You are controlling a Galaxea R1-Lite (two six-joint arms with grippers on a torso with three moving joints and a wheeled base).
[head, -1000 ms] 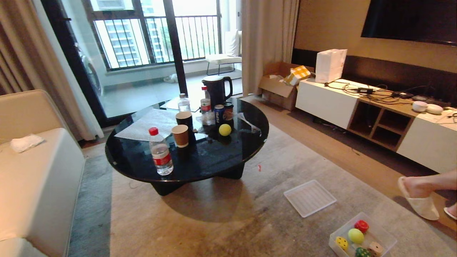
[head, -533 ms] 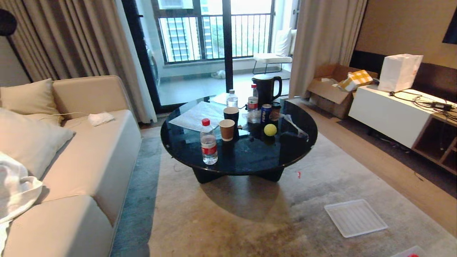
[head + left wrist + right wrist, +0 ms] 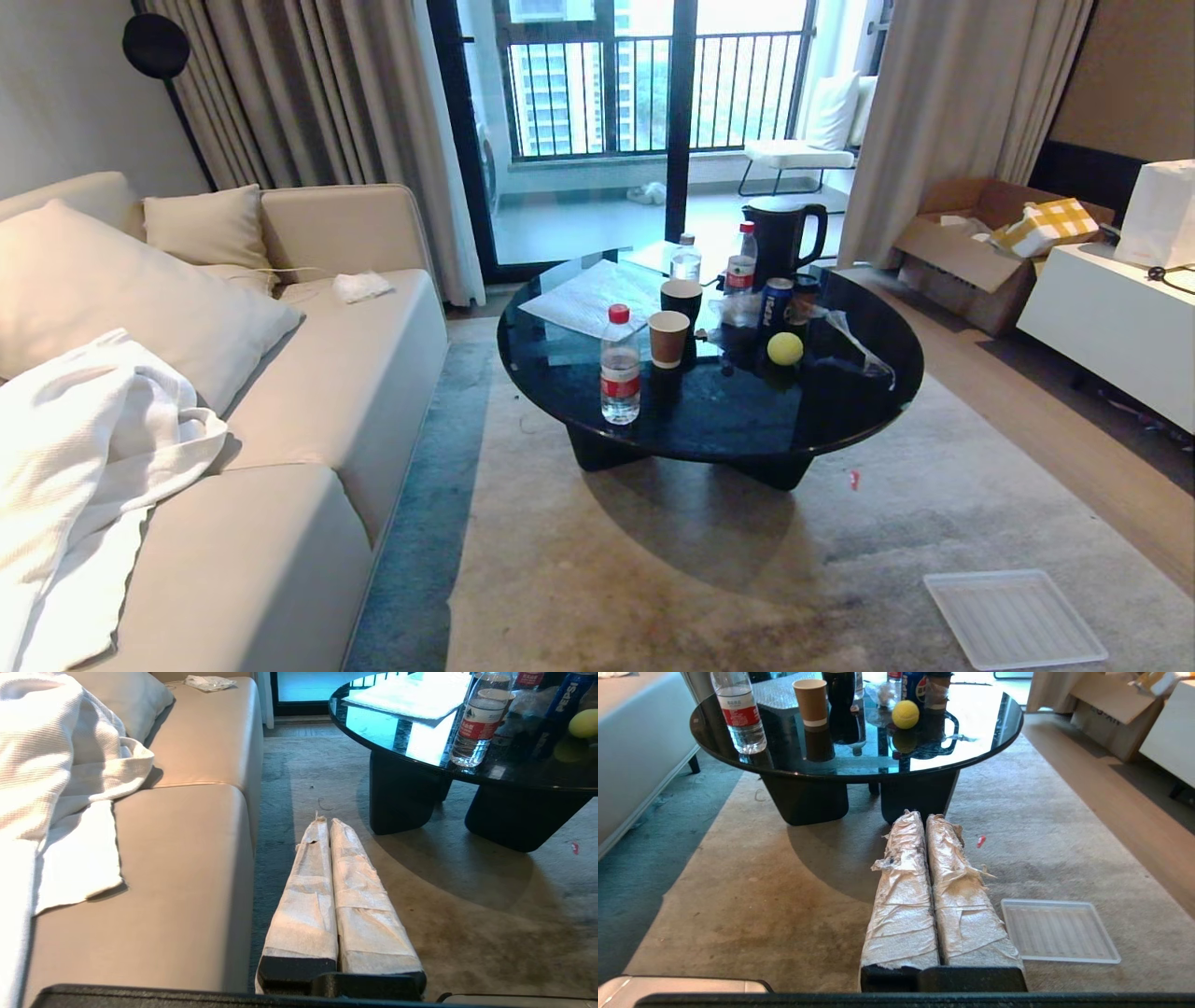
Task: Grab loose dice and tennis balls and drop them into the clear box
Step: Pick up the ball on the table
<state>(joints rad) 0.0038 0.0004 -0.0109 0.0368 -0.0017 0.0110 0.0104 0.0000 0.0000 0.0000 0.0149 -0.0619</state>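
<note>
We list one tennis ball [image 3: 785, 349] on the round black table [image 3: 840, 420], just beside a cola can [image 3: 774, 305]; near it stand a paper cup [image 3: 668, 339] and a water bottle [image 3: 620, 366]. We find a ribbed lid [image 3: 1014, 619] flat on the rug [image 3: 653, 579]. Our left gripper [image 3: 325, 820] and right gripper [image 3: 923, 815] hang above the rug, each with fingers pressed together, empty. A sofa [image 3: 317, 392] stands left.
</note>
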